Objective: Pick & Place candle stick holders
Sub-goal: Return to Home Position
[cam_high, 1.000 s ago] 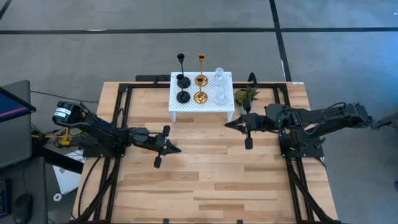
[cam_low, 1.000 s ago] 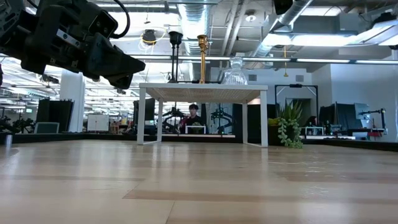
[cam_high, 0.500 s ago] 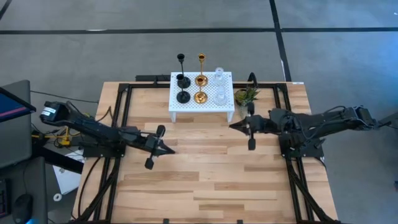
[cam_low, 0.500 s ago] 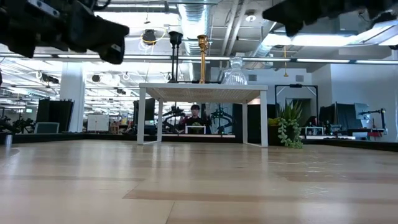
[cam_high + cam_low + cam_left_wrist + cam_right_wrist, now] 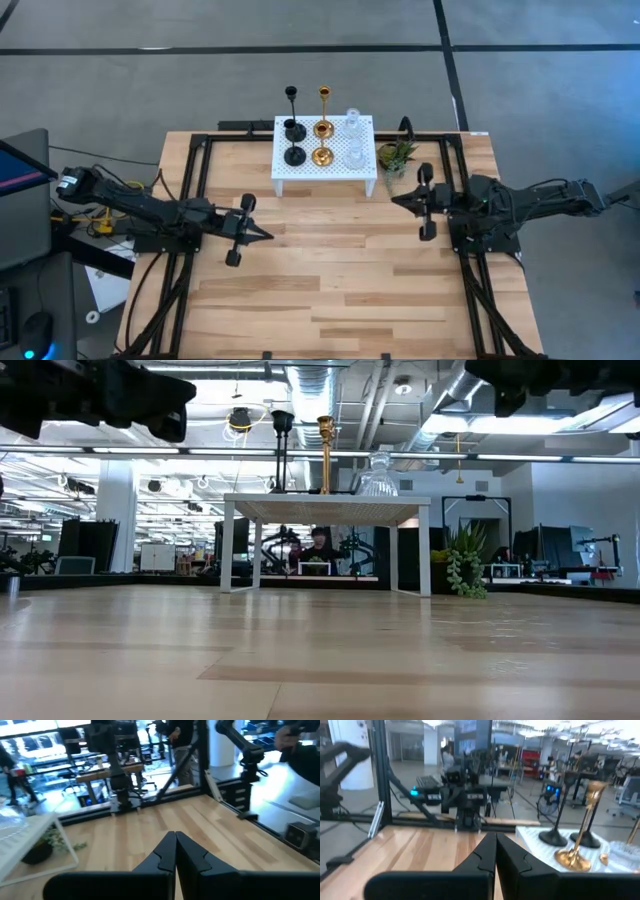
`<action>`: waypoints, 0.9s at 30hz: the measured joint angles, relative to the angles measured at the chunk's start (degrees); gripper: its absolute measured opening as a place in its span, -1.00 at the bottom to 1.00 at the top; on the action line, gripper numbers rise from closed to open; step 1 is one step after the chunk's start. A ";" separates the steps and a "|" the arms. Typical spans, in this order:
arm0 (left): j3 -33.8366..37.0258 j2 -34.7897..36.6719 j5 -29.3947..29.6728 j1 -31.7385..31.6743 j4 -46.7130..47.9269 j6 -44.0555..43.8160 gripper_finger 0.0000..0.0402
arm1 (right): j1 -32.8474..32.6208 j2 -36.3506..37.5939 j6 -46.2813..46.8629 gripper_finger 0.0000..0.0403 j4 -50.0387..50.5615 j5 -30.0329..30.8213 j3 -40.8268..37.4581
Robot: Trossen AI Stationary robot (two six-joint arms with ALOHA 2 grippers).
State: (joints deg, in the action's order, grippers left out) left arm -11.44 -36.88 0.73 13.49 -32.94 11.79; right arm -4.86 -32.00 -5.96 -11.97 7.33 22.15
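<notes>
Six candle stick holders stand by their round bases on the white perforated stand [image 5: 324, 172] at the table's far middle: two black [image 5: 294, 128], two gold [image 5: 322, 128], two clear glass [image 5: 353, 153]. The right wrist view shows the black [image 5: 562, 805] and gold [image 5: 584, 822] ones. My left gripper [image 5: 266, 236] is shut and empty over the table's left part. My right gripper [image 5: 393, 200] is shut and empty, right of the stand's near corner.
A small green potted plant [image 5: 396, 156] sits right of the stand, close to my right gripper. Black frame rails [image 5: 190, 180] run along the table's left and right sides. Bare wood [image 5: 330, 280] lies between the arms and toward the near edge.
My left gripper has drawn back toward the table's left edge. My right gripper has drawn back toward the right edge, away from the stand. Both stay shut. The holders have not moved.
</notes>
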 joint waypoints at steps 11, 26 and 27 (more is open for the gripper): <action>0.00 -0.29 0.15 -2.16 1.26 -0.24 -0.98 | 0.00 11.08 -0.46 -1.00 9.28 0.32 0.02; 0.00 -0.29 0.13 -2.16 1.25 -1.77 -0.98 | -0.01 24.49 2.99 -1.00 21.81 -1.40 0.04; -0.01 -0.29 0.12 -2.16 1.25 -1.77 -0.98 | 0.00 25.33 2.99 -1.00 22.00 -1.49 0.04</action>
State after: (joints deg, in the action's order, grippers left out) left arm -11.45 -37.17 0.85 11.33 -31.68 10.02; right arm -4.86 -6.68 -2.96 10.03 5.85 22.20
